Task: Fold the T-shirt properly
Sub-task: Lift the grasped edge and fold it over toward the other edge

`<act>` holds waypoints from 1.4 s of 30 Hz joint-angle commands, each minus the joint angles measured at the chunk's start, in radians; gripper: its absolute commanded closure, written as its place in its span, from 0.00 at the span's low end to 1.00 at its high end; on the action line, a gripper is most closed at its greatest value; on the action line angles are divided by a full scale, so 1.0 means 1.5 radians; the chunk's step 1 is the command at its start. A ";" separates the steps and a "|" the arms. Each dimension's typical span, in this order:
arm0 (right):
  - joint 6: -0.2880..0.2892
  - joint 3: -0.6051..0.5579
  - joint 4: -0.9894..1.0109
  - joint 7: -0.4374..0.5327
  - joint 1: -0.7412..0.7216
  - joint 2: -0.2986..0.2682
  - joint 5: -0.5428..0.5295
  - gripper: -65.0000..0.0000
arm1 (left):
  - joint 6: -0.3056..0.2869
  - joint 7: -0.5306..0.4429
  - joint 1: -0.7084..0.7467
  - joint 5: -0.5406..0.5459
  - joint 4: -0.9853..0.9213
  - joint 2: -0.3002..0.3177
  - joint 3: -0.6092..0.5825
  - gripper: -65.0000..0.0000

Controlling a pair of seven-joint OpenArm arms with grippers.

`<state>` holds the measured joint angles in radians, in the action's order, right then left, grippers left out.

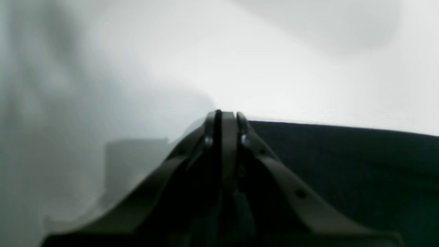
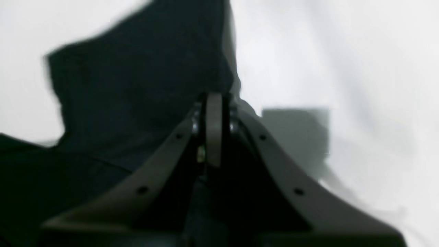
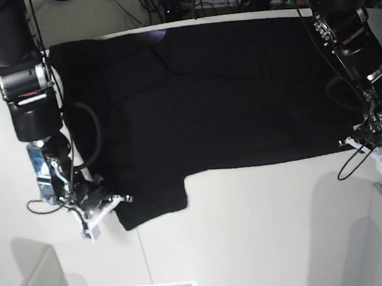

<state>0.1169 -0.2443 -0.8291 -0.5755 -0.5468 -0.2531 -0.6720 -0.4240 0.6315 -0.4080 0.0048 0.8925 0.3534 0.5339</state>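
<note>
The T-shirt (image 3: 207, 100) is laid long axis 3 to 9 o'clock; near corners are pinched in the closed left gripper (image 3: 358, 143) and right gripper (image 3: 115, 201).

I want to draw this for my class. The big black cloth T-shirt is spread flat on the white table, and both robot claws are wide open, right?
Not quite. The big black cloth T-shirt does lie spread on the white table, but both wrist views show the left claw and right claw shut at its edges.
</note>
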 commanded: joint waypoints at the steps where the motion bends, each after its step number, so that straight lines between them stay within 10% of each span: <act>1: 0.002 0.004 -0.030 0.016 -0.017 -0.012 -0.003 1.00 | -0.002 -0.014 -0.009 0.007 0.033 0.007 0.001 1.00; 15: -0.001 0.007 -0.144 -0.009 0.048 -0.039 -0.007 1.00 | -0.002 0.051 0.122 0.162 0.240 0.001 0.001 1.00; 42: 0.000 0.230 -0.398 -0.171 0.227 -0.037 -0.007 1.00 | -0.002 0.117 0.326 0.169 0.573 -0.044 0.048 1.00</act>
<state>0.1143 0.0921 -1.4067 -0.8471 -0.1848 -0.2951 -0.6746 -0.4221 0.8223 0.0891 0.2501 1.7306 0.2733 0.6018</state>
